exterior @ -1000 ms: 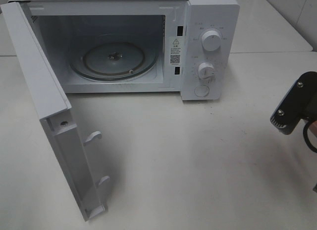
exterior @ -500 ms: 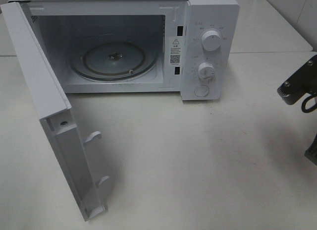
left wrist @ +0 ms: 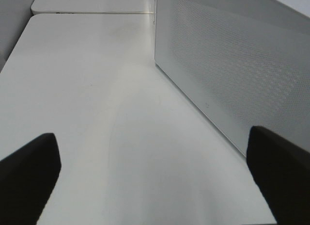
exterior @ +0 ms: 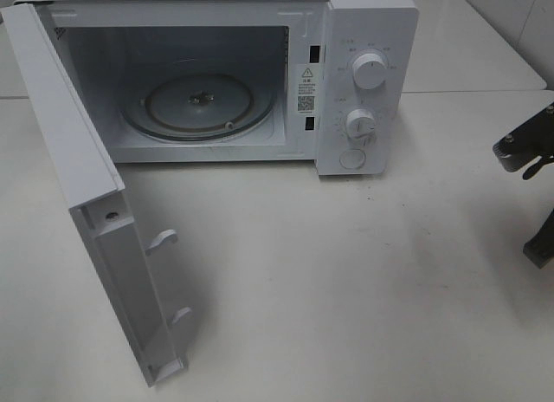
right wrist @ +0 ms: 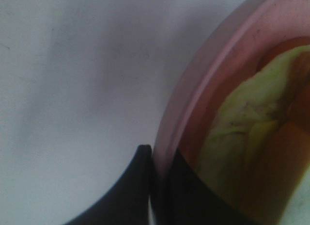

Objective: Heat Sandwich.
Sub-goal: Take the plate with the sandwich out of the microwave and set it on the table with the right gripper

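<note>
Soft, loose sandwich [right wrist: 247, 137] is best carried by its stiff pink plate [right wrist: 203, 89]; right hand [right wrist: 157, 186] seemingly pinches that rim, lower centre.

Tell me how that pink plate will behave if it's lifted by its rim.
The pink plate looks rigid, so it should lift without flexing. The right gripper pinches only one edge, so it may tilt. The sandwich lies loose on it and could slide.

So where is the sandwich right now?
Only the right wrist view shows it: the sandwich lies on the pink plate, whose rim sits between the right gripper fingers. The high view doesn't show it.
</note>
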Motion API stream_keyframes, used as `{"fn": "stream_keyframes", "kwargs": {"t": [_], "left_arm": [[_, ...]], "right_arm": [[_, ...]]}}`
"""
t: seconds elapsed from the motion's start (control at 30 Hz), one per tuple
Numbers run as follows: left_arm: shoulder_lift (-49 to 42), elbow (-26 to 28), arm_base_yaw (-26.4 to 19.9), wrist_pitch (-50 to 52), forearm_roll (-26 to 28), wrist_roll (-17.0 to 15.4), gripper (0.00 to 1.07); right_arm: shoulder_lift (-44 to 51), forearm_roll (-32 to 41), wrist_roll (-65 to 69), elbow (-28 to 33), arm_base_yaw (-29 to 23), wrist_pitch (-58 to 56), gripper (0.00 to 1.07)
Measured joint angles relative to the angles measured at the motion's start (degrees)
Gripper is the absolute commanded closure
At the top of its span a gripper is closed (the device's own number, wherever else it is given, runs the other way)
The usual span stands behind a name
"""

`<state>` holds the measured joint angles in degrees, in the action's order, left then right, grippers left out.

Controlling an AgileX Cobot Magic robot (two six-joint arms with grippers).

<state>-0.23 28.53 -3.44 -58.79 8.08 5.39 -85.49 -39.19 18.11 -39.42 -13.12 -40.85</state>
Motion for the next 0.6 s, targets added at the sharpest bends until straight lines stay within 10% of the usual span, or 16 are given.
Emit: {"fn": "stream_keyframes", "kwargs": {"t": [0.6], "left_arm": [[0.0, 0.0, 0.0, 0.0, 0.0, 0.0, 0.05]], "right_arm": [[-11.0, -4.2, 5.7, -0.1, 5.3, 10.4, 1.07]]}}
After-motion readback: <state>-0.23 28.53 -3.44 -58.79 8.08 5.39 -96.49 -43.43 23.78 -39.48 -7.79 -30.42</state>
